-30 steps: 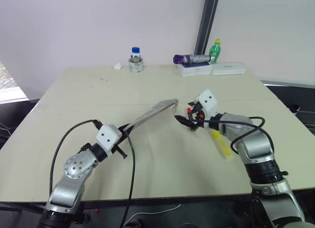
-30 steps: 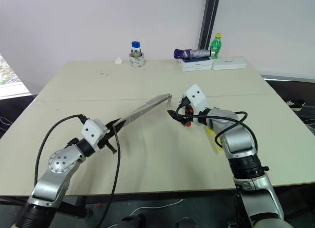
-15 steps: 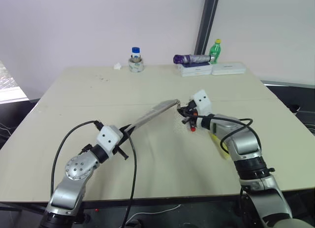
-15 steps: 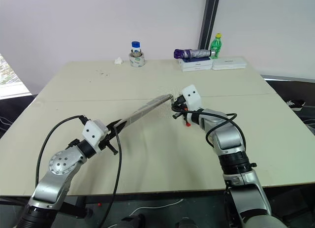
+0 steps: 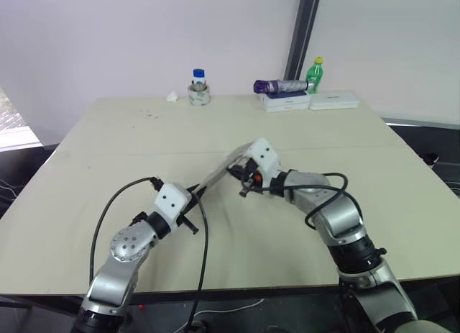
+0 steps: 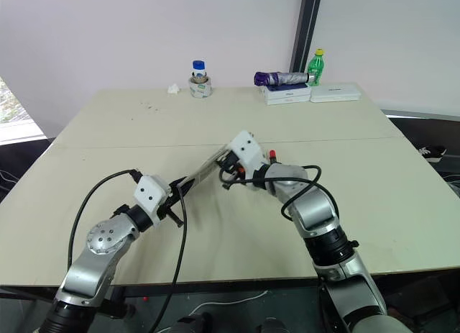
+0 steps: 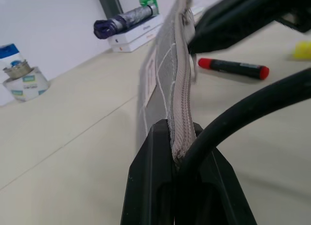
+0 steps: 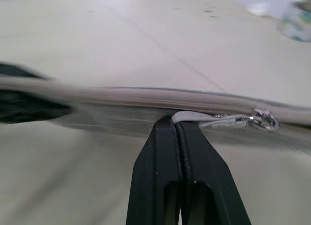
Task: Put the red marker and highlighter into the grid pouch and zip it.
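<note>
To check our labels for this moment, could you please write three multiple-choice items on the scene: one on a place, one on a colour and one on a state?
1. Where is the slim red marker?
A) lying on the beige table
B) inside the grey grid fabric pouch
C) in a gripper

2. What colour is the yellow-capped plastic bottle?
A) blue
B) green
C) red

3. How is the right gripper?
A) open above the pouch
B) shut on the grey zipper pull
C) shut on the marker

Answers: 1 A, it lies bare on the tabletop; 2 B, its body is green; 3 B, its fingers pinch the pull's tab.
</note>
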